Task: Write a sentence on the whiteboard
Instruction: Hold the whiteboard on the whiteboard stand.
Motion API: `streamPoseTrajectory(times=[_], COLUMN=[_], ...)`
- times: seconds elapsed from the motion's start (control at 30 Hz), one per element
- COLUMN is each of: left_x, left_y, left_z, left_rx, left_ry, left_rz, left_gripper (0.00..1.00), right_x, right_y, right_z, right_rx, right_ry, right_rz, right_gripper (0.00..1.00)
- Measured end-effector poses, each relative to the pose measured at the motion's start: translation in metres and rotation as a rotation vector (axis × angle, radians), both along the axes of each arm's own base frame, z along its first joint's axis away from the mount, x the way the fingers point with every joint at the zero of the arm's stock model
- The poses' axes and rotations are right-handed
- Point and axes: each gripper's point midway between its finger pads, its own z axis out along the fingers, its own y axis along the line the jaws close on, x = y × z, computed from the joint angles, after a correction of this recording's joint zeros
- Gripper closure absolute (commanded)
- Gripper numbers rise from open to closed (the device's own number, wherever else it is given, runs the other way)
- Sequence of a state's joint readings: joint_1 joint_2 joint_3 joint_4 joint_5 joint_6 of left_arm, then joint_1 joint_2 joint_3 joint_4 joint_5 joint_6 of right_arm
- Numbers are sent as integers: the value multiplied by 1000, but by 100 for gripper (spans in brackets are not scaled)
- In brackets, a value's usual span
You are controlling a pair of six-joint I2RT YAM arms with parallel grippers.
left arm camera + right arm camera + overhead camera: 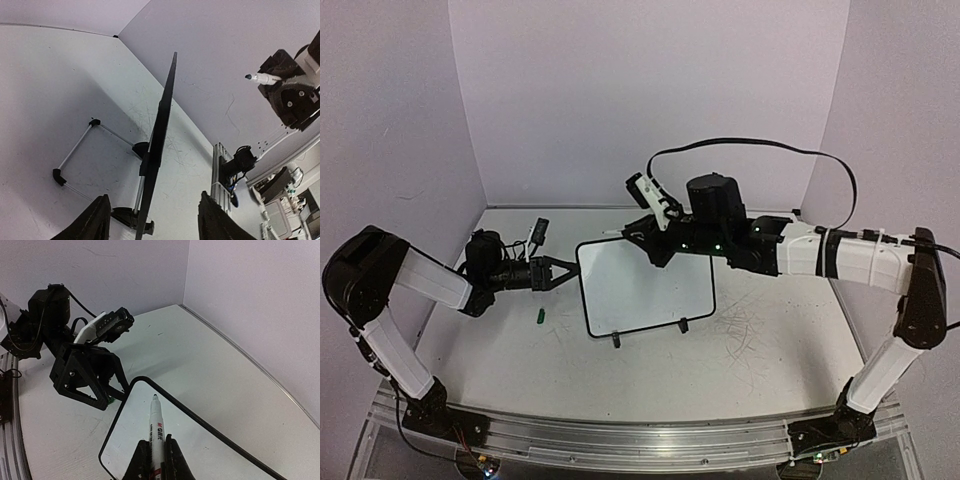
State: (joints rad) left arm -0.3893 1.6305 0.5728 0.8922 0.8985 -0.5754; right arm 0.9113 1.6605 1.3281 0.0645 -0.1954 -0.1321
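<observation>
While the whiteboard (645, 285) stands upright midway between the counter's side edges, both grippers sit close to it.
Left gripper (568, 271) gapes wide, fingers (97, 220) straddling the board's edge without touching; right gripper (156, 462) clamps a marker (156, 425), tip apart from the board's face.

Left claw (154, 196) spread, right (156, 442) seemingly clamped
</observation>
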Motion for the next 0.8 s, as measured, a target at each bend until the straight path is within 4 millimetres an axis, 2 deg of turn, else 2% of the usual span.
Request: streamPoseTrajectory(times=[0.27, 0.47, 0.57, 0.7, 0.8], left_x=[6, 4, 1, -3, -3], left_y=[-4, -8, -11, -14, -15], left_z=[-14, -13, -14, -14, -14], left_rx=[15, 14, 17, 21, 23], left_ry=[18, -2, -7, -23, -42], left_rz=[-13, -36, -52, -70, -75], left_gripper=[75, 73, 79, 93, 97], right_x=[-7, -7, -6, -3, -2], right_y=[19, 30, 30, 31, 30], right_z=[-13, -29, -28, -23, -22], right_rx=[-50, -86, -83, -69, -69], right_ry=[-44, -55, -64, -81, -84], right_rz=[21, 28, 22, 12, 6], right_gripper=[100, 100, 100, 100, 100])
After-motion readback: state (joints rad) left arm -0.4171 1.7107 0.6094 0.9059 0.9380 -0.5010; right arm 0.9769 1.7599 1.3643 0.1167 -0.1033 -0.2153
